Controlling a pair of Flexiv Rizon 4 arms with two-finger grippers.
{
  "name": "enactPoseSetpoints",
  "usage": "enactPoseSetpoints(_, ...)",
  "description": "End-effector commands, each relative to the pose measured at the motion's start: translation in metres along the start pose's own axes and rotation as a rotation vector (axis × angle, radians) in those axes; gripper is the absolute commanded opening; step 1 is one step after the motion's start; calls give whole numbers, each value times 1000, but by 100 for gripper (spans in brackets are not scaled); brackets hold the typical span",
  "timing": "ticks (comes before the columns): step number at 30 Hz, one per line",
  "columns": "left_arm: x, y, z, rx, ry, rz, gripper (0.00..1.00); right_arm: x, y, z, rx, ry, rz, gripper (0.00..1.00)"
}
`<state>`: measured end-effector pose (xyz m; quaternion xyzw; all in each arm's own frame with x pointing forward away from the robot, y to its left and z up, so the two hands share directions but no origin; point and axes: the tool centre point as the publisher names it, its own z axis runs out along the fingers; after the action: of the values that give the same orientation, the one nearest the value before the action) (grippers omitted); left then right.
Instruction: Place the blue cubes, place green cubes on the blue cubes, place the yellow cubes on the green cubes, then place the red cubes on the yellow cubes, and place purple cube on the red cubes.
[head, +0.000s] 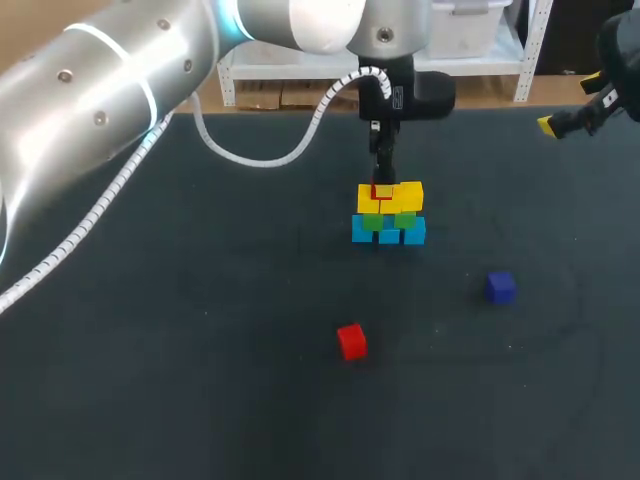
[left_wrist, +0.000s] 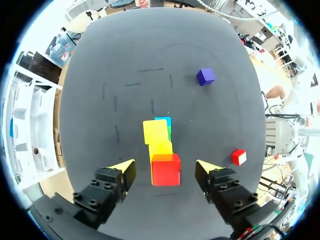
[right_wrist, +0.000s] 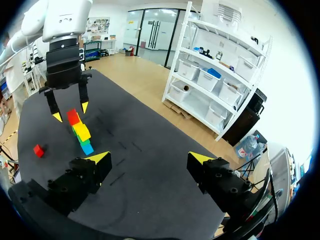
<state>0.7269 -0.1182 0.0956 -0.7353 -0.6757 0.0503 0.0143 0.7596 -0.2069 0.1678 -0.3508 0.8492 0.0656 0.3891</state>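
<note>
1. red cube on top (head: 381, 190): sits on the yellow layer at one end of the stack. it lies between the left gripper's fingertips (left_wrist: 129, 165), and the left wrist view shows a gap on either side of it.
2. stack: yellow cubes (head: 398, 198) over green cubes (head: 404, 220) over blue cubes (head: 388, 234), near the middle of the table (head: 200, 330), toward its far edge. in the left wrist view the upper layers hide most of the lower ones, so only a sliver of green and one blue top show. the number of cubes in each layer is hard to make out.
3. left gripper (head: 382, 178): poised straight above the stack with its fingers spread wide, gripping nothing. in the head view its tips are largely lost against the cubes.
4. loose red cube (head: 351, 341) and purple cube (head: 501, 287): each lies alone on the dark table on the near side, well apart from the stack and from each other.
5. right gripper (right_wrist: 149, 159): at the table's far right and cut off in the head view, where two yellow tips show. its own wrist view shows the fingers wide apart and empty, well clear of the stack.
</note>
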Motion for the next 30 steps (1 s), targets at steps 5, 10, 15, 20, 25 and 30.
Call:
enactPoseSetpoints(5,4,-2,-1,-12,-16,-9,67,0,4,-2,53,3,2,100)
enactPoseSetpoints(10,3,-2,0,-13,-18,-6,50,0,4,-2,53,3,2,100)
enactPoseSetpoints(15,2,-2,-1,-15,-20,-4,44,0,4,-2,53,3,2,100)
enactPoseSetpoints(20,2,-2,-1,-16,-21,-5,40,0,4,-2,53,3,2,100)
enactPoseSetpoints(25,1,-3,-1,-18,-21,-7,40,0,4,-2,53,3,2,100)
enactPoseSetpoints(30,1,-3,-2,-25,-12,-13,38,0,4,-2,53,3,2,100)
